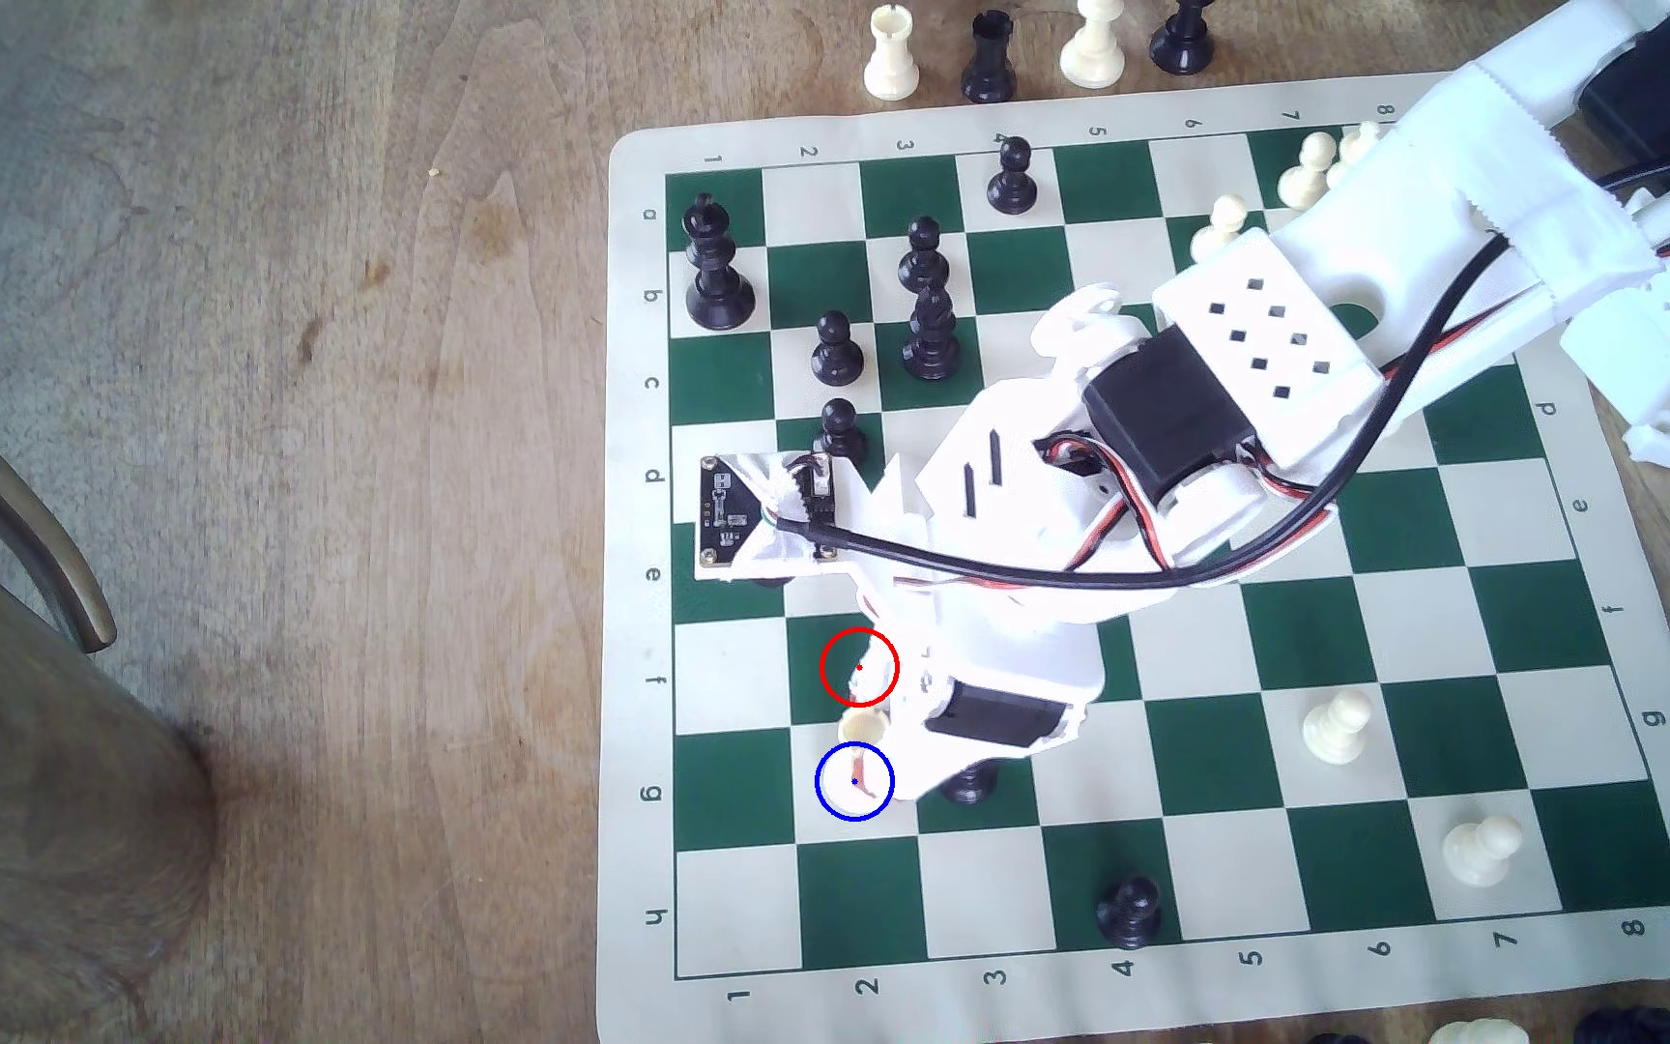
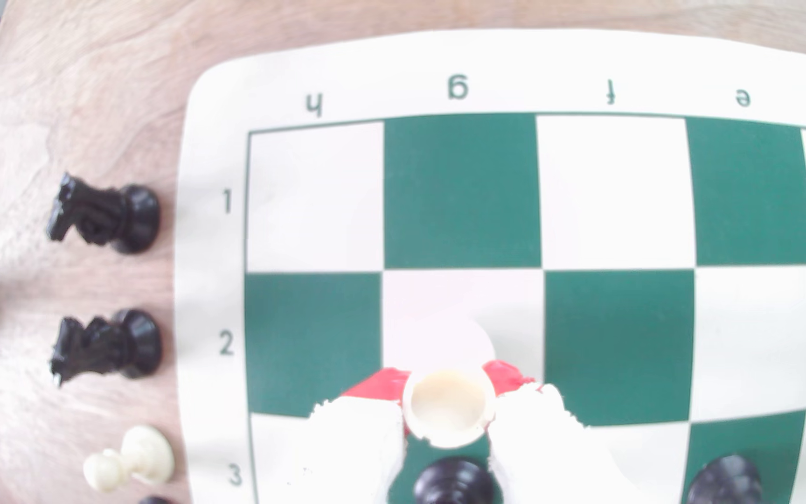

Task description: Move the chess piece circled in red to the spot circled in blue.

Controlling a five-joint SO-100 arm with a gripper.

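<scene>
One rook point(image 2: 448, 408): sitting between the gripper point(image 2: 447, 412) jaws, which are clamping it.
Blue ring: around the rook.
Risk: bumping the black piece point(image 1: 968, 784) at three o'clock.

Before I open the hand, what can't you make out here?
- White rook's base, wrist view: washed out against the blue-ringed square; contact with the board unclear.
- Same base, exterior view: the hand covers it.
- Black piece beside the hand, exterior view: mostly under the arm; kind unclear.
- Black piece, wrist view: cut off by the frame edge.
</scene>
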